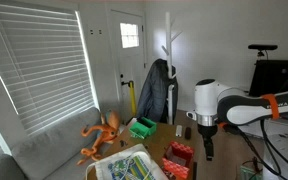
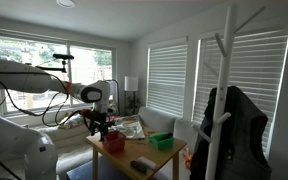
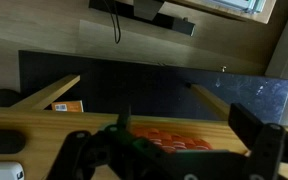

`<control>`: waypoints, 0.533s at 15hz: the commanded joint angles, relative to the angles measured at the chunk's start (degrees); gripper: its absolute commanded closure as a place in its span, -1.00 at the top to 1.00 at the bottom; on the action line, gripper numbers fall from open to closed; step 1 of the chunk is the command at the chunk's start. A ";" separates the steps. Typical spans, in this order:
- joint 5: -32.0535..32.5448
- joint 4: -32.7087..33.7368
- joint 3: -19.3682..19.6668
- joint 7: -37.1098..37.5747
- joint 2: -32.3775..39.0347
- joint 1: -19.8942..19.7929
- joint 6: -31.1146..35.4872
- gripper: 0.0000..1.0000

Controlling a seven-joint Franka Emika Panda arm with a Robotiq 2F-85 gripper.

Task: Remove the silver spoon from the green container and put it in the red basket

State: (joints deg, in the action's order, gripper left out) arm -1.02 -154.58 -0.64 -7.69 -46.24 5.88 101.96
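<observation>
The red basket stands on the wooden table, beside my gripper. In the wrist view the red basket shows at the lower edge, beyond the two fingers of my gripper, which are wide apart with nothing between them. The green container stands further back on the table; it also shows in an exterior view, beside the red basket and my gripper. I cannot make out the silver spoon in any view.
An orange long-limbed toy sits on the grey sofa. A patterned cloth bag lies on the table near the basket. A dark flat object lies at the table's front. A coat rack with a jacket stands behind.
</observation>
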 commanded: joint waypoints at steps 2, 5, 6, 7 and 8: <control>-0.04 0.09 -0.06 -0.02 0.03 -0.06 -0.10 1.00; -0.04 0.09 -0.06 -0.02 0.02 -0.06 -0.09 1.00; -0.04 0.09 -0.06 -0.02 0.03 -0.06 -0.09 1.00; 0.63 0.44 -1.27 4.80 -0.16 -2.34 2.46 1.00; 1.35 0.91 -1.14 6.47 -0.20 -3.48 3.94 1.00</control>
State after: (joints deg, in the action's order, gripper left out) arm -0.86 -154.54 -0.77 -6.07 -46.24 5.52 102.80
